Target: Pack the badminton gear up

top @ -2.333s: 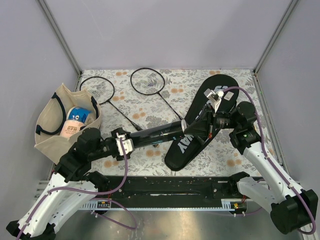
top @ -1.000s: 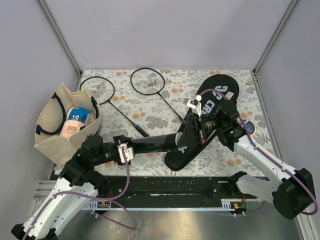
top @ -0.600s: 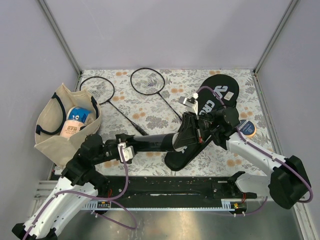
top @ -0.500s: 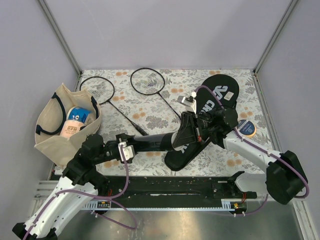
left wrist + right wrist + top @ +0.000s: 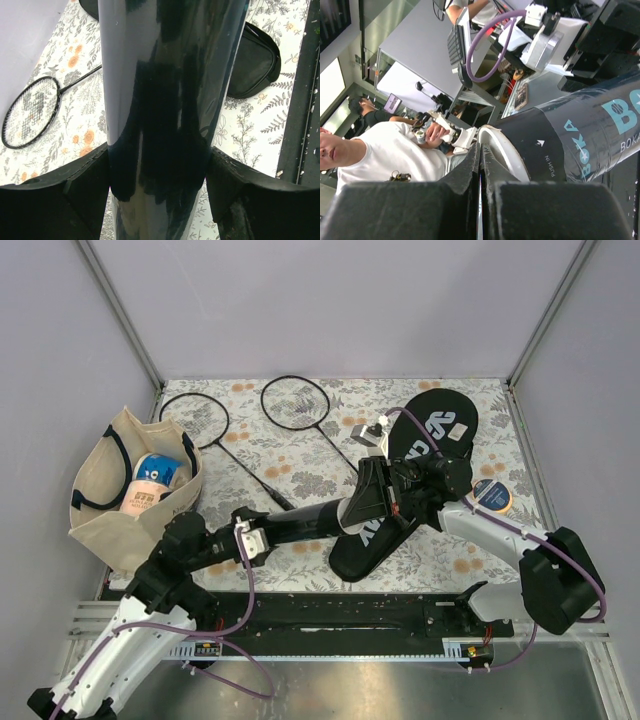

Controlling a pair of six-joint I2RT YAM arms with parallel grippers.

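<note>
My left gripper (image 5: 262, 534) is shut on the long black tube (image 5: 305, 522), which lies slantwise over the mat; in the left wrist view the tube (image 5: 165, 100) fills the space between my fingers (image 5: 75, 187). My right gripper (image 5: 351, 511) is shut at the tube's far end, above the black "CROSSWAY" cover (image 5: 441, 426). In the right wrist view its closed tips (image 5: 481, 155) lie against the white rim (image 5: 506, 150) of the tube (image 5: 585, 132). Two black racquets (image 5: 196, 420) (image 5: 298, 402) lie at the back. No shuttlecock shows.
A beige tote bag (image 5: 105, 502) with a blue-and-white item inside stands at the left. A tape roll with a blue centre (image 5: 492, 496) lies right of the cover. One racquet (image 5: 30, 112) and the cover (image 5: 252, 65) show in the left wrist view.
My right gripper has moved a little left at the tube's far end, uncovering the tape roll. The left arm has drawn back slightly with the tube.
</note>
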